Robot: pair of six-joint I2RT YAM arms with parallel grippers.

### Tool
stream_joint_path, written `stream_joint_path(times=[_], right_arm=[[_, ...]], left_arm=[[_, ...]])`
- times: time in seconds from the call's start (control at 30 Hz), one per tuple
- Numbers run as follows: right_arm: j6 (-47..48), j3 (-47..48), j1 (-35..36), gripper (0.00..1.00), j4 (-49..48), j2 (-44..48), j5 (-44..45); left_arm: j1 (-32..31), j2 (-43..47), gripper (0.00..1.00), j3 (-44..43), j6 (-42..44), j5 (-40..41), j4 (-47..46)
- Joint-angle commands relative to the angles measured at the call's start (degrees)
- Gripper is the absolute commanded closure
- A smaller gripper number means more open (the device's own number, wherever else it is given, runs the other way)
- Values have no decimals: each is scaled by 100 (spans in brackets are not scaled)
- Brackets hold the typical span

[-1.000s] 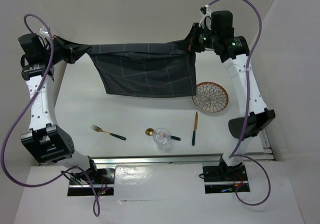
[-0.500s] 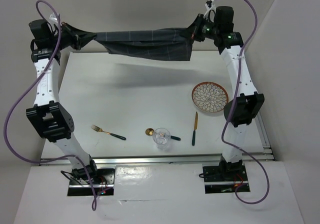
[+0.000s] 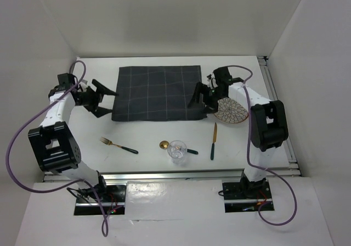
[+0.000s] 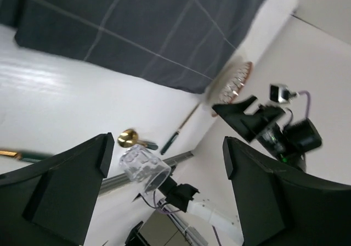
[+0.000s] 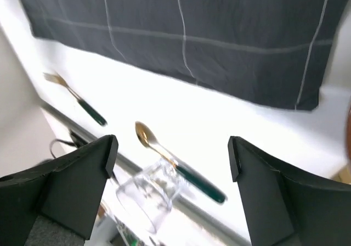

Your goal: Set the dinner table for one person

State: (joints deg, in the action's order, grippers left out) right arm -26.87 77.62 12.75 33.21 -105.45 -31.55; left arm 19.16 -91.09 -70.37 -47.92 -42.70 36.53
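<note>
Top view high above the whole dinner table [image 3: 153, 133], both wrist views low, close, tilted, sharing cloth [image 4: 148, 32] and glass [image 5: 148, 194]

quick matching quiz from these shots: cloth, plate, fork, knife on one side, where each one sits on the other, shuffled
Things:
1. cloth
2. plate
3. fork
4. knife

Places:
a. furthest left of the cutlery, near side
b. spread flat, far middle
c. just right of the glass
d. off the cloth's right edge

Pairs: 1-b, 2-d, 3-a, 4-c
</note>
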Motion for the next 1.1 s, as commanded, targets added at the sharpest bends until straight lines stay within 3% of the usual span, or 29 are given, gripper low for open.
stream_joint_path(times=[0.0, 0.1, 0.17, 0.27, 0.33, 0.4, 0.5, 0.7, 1.07], right_arm=[[296, 33, 148, 5, 464, 657, 236], [489, 95, 262, 11, 809, 596, 630], [490, 261, 332, 20, 810, 596, 703], [490, 691, 403, 54, 643, 351, 887], [437, 946, 465, 89, 442, -45, 1045], [376, 1412, 518, 100, 370, -563, 1098], [323, 2132, 587, 100, 318, -1343, 1098], [113, 2749, 649, 100, 318, -2120, 1362], [-196, 694, 649, 100, -279, -1488, 1898]], left_arm=[[53, 416, 0, 6, 811, 682, 653], [-8, 478, 8, 6, 811, 868, 261], [-235, 287, 43, -125, 811, 1017, 74], [-639, -293, 100, -712, 950, 1272, 73], [-860, -944, 100, -1082, 951, 1526, 151], [-1142, -1557, 100, -1671, 1118, 1912, 274], [-1335, -2061, 100, -2278, 1180, 2519, 424], [-1686, -2694, 100, -2244, 952, 2590, 117], [-1907, -2617, 100, -1199, 1013, 2547, -76]])
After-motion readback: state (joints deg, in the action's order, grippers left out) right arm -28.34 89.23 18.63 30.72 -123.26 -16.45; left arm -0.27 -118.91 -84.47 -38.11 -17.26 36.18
